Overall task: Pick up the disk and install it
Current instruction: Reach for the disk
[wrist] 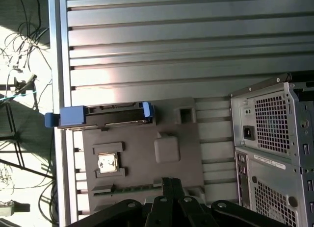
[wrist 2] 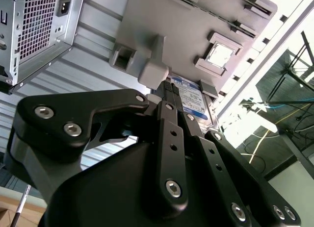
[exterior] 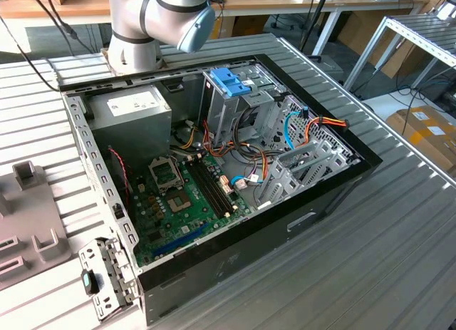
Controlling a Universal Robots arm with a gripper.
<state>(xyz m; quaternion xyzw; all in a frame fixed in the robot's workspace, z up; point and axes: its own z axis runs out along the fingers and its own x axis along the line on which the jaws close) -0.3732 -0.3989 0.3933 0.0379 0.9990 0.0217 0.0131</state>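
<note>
The disk [wrist: 103, 116] stands on its edge in a slot of a grey fixture plate [wrist: 147, 143], with blue carrier rails at both ends. In the second wrist view its white and blue label [wrist 2: 190, 97] shows just past my black fingertips. My gripper [wrist: 171, 182] hovers over the plate's other side, apart from the disk, with its two fingers [wrist 2: 172, 134] pressed together and nothing between them. The gripper [wrist 2: 168, 87] is shut and empty.
A processor chip [wrist: 107, 163] lies in a pocket of the fixture plate [exterior: 28, 223]. The open computer case [exterior: 214, 166] sits on the ribbed metal table, with a light-blue latch cage [exterior: 231, 82], a grey power supply [exterior: 132, 109] and loose cables. The case's rear panel [wrist: 274, 138] is near the plate.
</note>
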